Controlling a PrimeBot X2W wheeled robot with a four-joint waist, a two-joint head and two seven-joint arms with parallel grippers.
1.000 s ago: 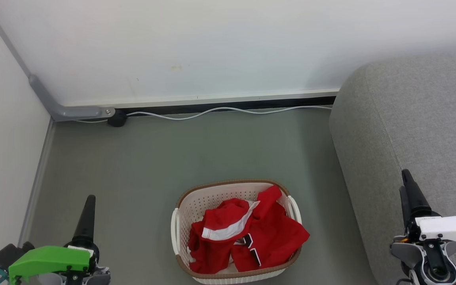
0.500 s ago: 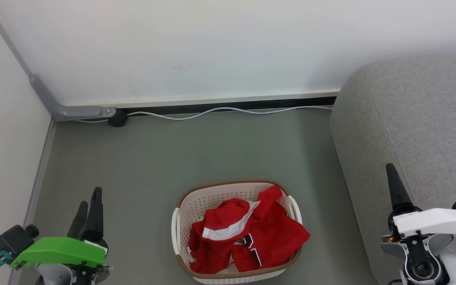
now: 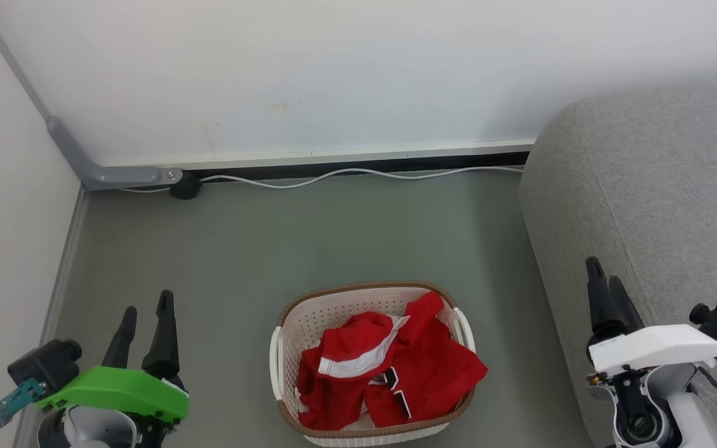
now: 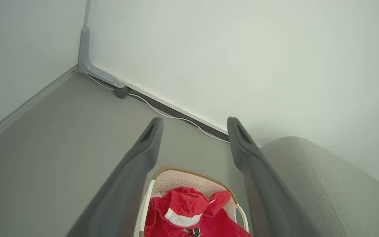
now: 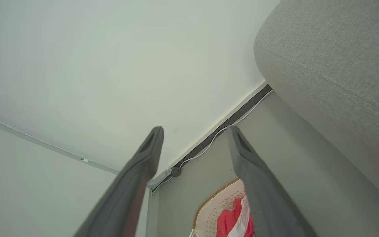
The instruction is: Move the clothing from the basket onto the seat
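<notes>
- Head view: the basket [image 3: 358, 288] stands on the grey floor [image 3: 333, 236], low in the middle of your picture. The red clothes [image 3: 433, 367] are heaped inside it, and one red fold spills over the rim on the side nearer the sofa [image 3: 657, 186].
- A white band [image 3: 358, 364] crosses the top of the heap, and black marks edged in white show lower down.
- The sofa takes up your right side. It is just beside the basket, with a strip of floor between them.
- Your left gripper [image 3: 147, 302] is at the lower left over the floor, well apart from the basket. Its two dark fingers [image 3: 162, 336] stand apart and are empty.
- Your right gripper [image 3: 604, 269] is at the lower right, in front of the sofa's near edge. Its fingers overlap from this angle, but the right wrist view shows them spread wide and empty.
- In the left wrist view you look between the spread fingers down onto the basket and the clothes, with the sofa off to the right.
- In the right wrist view a corner of the basket and a strip of red and white cloth show at the bottom, beside the right-hand finger. The sofa is at the upper right.
- A white cable [image 3: 346, 172] runs along the foot of the wall [image 3: 333, 74], from a dark round fitting [image 3: 184, 185] by the grey pipe [image 3: 78, 158] in the corner toward the sofa.
</notes>
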